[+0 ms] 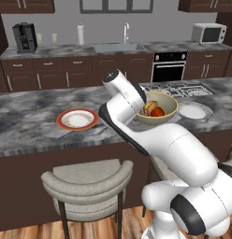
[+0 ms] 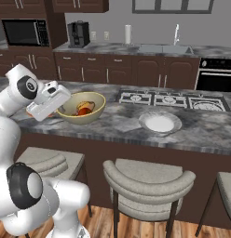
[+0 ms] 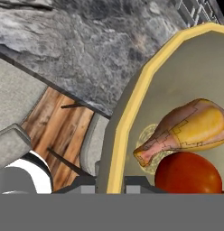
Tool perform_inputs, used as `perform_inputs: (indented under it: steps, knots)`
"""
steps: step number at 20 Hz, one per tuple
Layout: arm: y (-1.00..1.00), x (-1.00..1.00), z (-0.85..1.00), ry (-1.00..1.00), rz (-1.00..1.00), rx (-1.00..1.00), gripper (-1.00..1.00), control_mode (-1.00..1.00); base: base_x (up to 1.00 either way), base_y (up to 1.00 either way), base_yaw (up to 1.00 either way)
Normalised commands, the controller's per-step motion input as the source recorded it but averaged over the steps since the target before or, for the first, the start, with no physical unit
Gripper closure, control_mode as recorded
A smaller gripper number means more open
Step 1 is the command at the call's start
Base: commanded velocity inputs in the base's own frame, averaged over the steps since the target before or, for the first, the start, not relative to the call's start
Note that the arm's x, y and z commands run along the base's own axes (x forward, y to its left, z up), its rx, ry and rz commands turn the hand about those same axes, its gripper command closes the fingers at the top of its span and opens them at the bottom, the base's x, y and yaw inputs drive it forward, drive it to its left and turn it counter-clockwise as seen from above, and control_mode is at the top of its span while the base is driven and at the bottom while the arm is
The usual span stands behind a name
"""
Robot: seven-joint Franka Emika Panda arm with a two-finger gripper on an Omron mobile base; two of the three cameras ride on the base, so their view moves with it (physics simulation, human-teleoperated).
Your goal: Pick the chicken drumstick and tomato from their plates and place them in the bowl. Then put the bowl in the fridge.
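Observation:
The tan bowl point(image 1: 165, 106) point(image 2: 84, 114) point(image 3: 132, 113) is over the island counter with the golden-brown chicken drumstick point(image 1: 149, 107) point(image 3: 195, 126) and the red tomato point(image 1: 157, 112) point(image 2: 83, 111) point(image 3: 188, 173) inside it. My gripper point(image 1: 145, 105) point(image 2: 62, 108) point(image 3: 109, 184) is shut on the bowl's near rim, one dark finger point(image 3: 84, 182) outside the wall and the other inside. I cannot tell whether the bowl rests on the counter. The red-rimmed plate point(image 1: 77, 119) and the white plate point(image 1: 192, 111) point(image 2: 160, 122) lie bare on either side. The fridge is out of view.
The bowl is near the island counter's point(image 1: 29, 121) front edge, with grey stools point(image 1: 87, 182) point(image 2: 150, 183) below it. A cooktop point(image 2: 168, 100) is set into the counter behind the white plate. The back counter holds a sink point(image 1: 119, 47), coffee machine point(image 1: 24, 37) and microwave point(image 1: 209, 32).

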Motion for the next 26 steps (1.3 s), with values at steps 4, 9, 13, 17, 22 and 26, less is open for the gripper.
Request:
perform_inputs:
  steps: [4,9,13,17,22,26]
  knots:
    - [0.0,0.0,0.0,0.0,0.0,0.0,1.0,1.0,0.0,0.0,0.0]
    - [0.0,0.0,0.0,0.0,0.0,0.0,1.0,1.0,-0.06,0.0,0.0]
    - [0.0,0.0,0.0,0.0,0.0,0.0,1.0,1.0,-0.48,-0.01,-0.08]
    - [0.0,0.0,0.0,0.0,0.0,0.0,1.0,1.0,-0.59,-0.02,-0.1]
    - [0.0,0.0,0.0,0.0,0.0,0.0,1.0,1.0,-0.35,0.03,-0.4]
    - [0.0,0.0,0.0,0.0,0.0,0.0,1.0,1.0,-0.06,0.15,-0.87]
